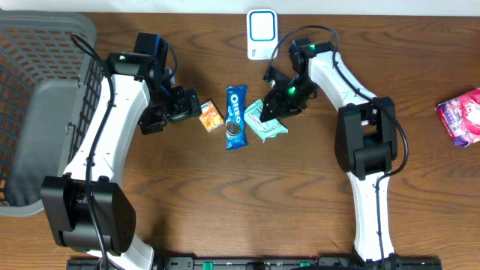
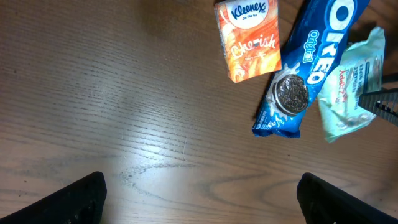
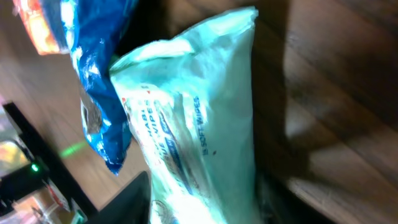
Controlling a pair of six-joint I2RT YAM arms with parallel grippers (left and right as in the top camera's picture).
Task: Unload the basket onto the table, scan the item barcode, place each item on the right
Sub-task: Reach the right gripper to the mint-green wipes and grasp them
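I see the crinkly mint-green plastic wipes pack (image 1: 264, 120) flat on the woodgrain table (image 1: 225, 210), touching a glossy blue Oreo wrapper (image 1: 235, 116). The right gripper (image 3: 204, 199) angles down astride it, but I can't tell if it's clamped. The left gripper (image 2: 202, 199) hovers with its fingers spread wide.

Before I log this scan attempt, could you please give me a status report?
Left gripper open, empty. Right gripper around wipes pack, grip unconfirmed. Oreo pack close beside it.

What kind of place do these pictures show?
Probably a mock shop checkout on a wooden table: a grey basket, a white scanner-like device, and packaged goods such as an Oreo pack.
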